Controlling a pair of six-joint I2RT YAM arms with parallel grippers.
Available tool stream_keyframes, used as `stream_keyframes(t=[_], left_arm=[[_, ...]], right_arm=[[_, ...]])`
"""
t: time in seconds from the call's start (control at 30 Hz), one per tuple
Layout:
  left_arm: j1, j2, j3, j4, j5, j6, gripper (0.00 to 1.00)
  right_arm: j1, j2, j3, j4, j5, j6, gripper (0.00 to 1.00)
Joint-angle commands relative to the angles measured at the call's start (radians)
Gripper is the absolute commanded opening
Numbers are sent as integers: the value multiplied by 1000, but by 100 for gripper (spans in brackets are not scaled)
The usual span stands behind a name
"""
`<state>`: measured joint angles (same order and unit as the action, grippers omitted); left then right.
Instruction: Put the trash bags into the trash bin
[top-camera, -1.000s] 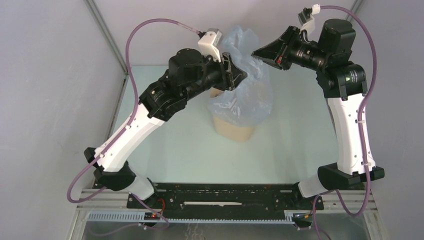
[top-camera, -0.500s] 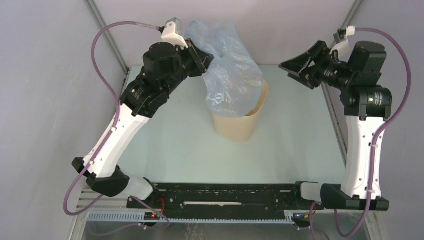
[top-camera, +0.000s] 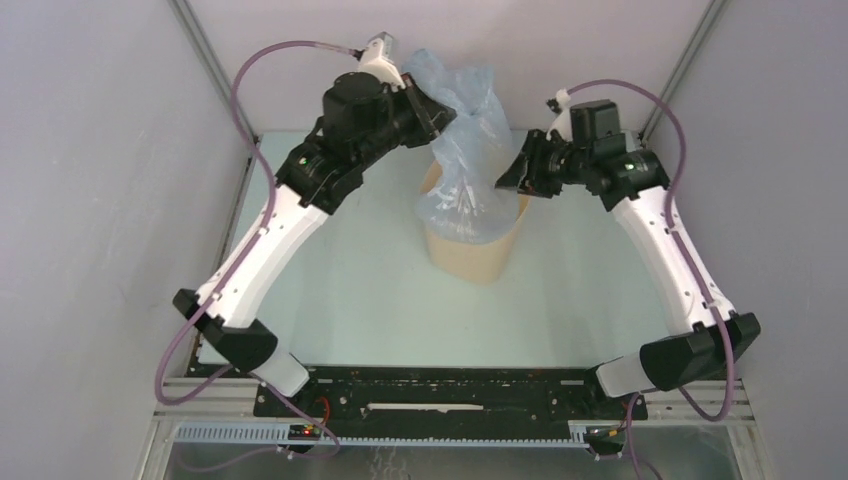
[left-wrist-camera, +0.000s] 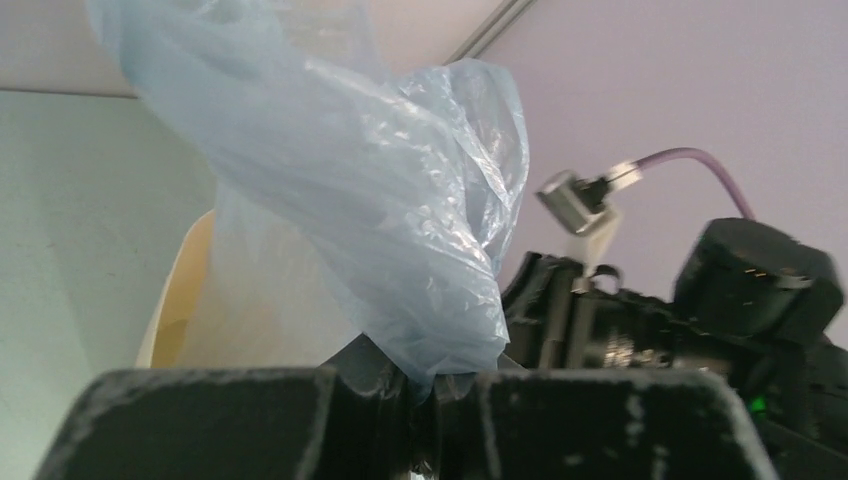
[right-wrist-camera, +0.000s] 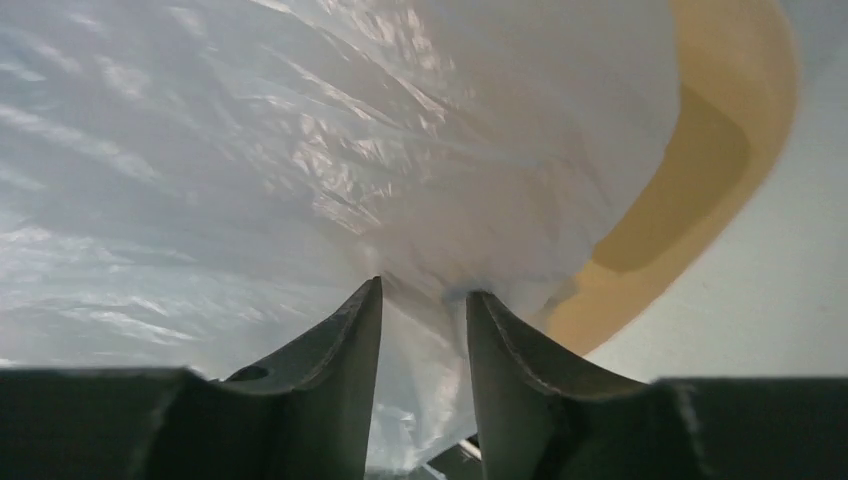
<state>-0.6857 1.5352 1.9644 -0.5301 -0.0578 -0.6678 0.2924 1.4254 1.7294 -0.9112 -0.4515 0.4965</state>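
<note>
Two tools work one bag (top-camera: 465, 185): bin (top-camera: 470, 262) stands on tabletop (top-camera: 380, 300), bag's lower part inside, bulk above the rim; right tool (right-wrist-camera: 423, 295), at the rim, narrowly parted around film; beyond, left tool (left-wrist-camera: 430, 385) pinches bag's top, likely best lowered slowly, stuffing slack without tipping bin.

White links (top-camera: 265, 245), black joints (top-camera: 350, 110), purple cables (top-camera: 290, 44), matte black left gripper (left-wrist-camera: 432, 390).

I'd call it a lab test cell: bare grey walls (top-camera: 90, 200), metal frame posts (top-camera: 212, 72), arms (top-camera: 265, 245) mounted on the metal frame in front of the worktop (top-camera: 370, 300).
</note>
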Motion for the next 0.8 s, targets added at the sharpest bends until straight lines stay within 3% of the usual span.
stream_keyframes(t=[0.0, 0.1, 0.23, 0.5, 0.63, 0.77], left_arm=[[8, 80, 102, 63, 50, -39, 9], [7, 141, 154, 117, 79, -48, 9], [17, 206, 225, 126, 85, -57, 8], [30, 167, 145, 121, 71, -39, 9], [42, 173, 147, 122, 92, -39, 8], [45, 188, 150, 124, 112, -38, 8]], right_arm=[[25, 11, -104, 80, 188, -89, 42], [28, 42, -133, 134, 249, -124, 37], [30, 111, 2, -10, 269, -166, 36], [35, -80, 36, -139, 232, -184, 70], [85, -169, 5, -134, 208, -173, 74], [211, -224, -51, -64, 221, -175, 74]])
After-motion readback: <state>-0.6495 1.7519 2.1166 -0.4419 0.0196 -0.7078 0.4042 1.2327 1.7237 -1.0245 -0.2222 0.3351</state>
